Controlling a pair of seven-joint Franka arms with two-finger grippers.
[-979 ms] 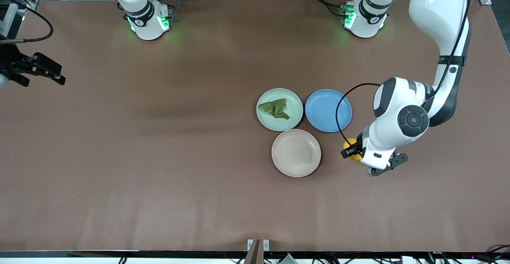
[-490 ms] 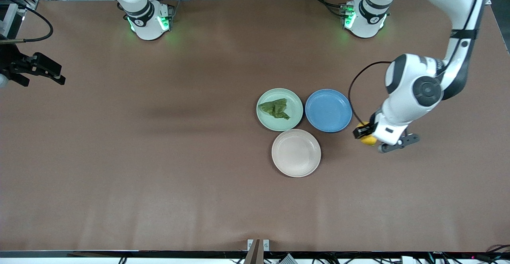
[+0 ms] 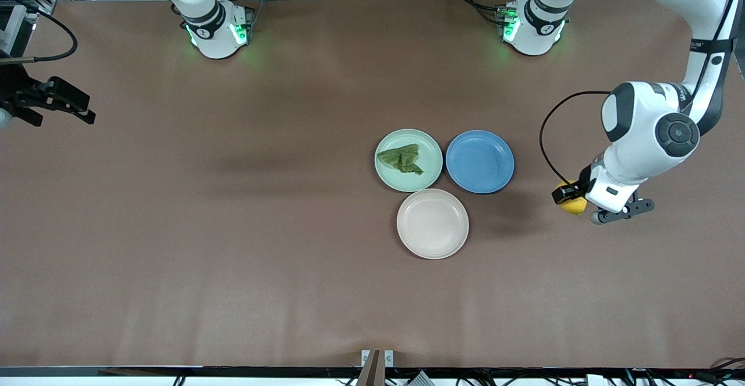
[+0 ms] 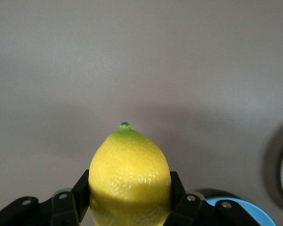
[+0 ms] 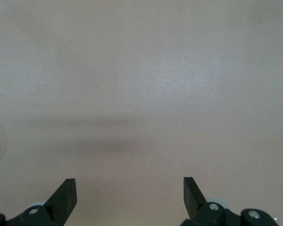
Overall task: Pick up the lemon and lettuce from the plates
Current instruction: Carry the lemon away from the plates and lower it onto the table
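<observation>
The yellow lemon (image 3: pixel 574 205) hangs in the air over bare table toward the left arm's end, past the blue plate. My left gripper (image 3: pixel 569 198) is shut on it; in the left wrist view the black fingers (image 4: pixel 81 189) press both sides of the lemon (image 4: pixel 129 172). The dark green lettuce (image 3: pixel 401 159) lies on the mint green plate (image 3: pixel 429 141). The beige plate (image 3: pixel 432 223) sits nearer the front camera with nothing on it. My right gripper (image 3: pixel 86 109) waits open at the right arm's end of the table, and its wrist view shows only table between the fingertips (image 5: pixel 66 195).
A blue plate (image 3: pixel 479 161) sits beside the mint one, toward the left arm's end, with nothing on it. Its rim (image 4: pixel 240 207) shows under the left gripper's fingers. The three plates cluster mid-table on the brown surface.
The left arm has carried the lemon away from the plates toward its own end of the table. The right arm has not moved.
</observation>
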